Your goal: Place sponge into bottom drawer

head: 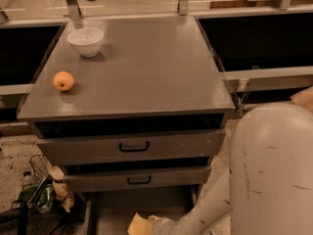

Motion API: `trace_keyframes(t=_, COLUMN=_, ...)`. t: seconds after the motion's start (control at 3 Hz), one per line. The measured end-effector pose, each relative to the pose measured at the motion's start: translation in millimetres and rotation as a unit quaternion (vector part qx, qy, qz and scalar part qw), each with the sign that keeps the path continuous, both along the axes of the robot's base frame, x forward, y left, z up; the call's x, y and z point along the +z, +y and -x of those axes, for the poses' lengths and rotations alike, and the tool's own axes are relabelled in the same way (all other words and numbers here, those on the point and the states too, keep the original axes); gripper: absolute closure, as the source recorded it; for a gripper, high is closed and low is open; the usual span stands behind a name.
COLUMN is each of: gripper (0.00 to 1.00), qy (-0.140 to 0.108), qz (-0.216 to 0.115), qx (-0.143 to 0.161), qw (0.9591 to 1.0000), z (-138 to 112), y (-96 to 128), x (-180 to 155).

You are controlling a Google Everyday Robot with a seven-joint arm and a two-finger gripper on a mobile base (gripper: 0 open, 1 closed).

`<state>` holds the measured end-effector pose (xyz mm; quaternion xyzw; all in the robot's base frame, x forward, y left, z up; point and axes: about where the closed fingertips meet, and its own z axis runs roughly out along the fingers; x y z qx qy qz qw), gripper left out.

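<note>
- The sponge (138, 225) is down at the front of the open bottom drawer (122, 204). It lies right against the gripper (157, 224), which reaches in from the right on the pale arm (205, 214).
- I can't tell whether the gripper has actually closed on it, or whether the sponge is resting on the floor yet.
- It looks soft, light and squashy, so a gentle pinch across the short sides should do.
- The drawer floor behind looks roomy. The low side walls and the middle drawer (137, 179) just above are the edges to mind.

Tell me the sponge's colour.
The sponge is pale yellow, camera view; gripper beside it at bottom drawer.
</note>
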<state>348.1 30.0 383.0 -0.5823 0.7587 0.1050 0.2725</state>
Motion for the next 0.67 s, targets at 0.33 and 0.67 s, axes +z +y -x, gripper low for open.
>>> trace_keyframes(t=0.33, gripper=1.00, qy=0.005, qz=-0.001, qx=-0.013, qw=0.9999, z=-4.9, y=-1.7, x=-17.7)
trace_keyframes(t=0.67, gripper=1.00, qy=0.027, qz=0.025, qx=-0.033, qw=0.9988, z=-12.0, y=-1.8, x=-69.6)
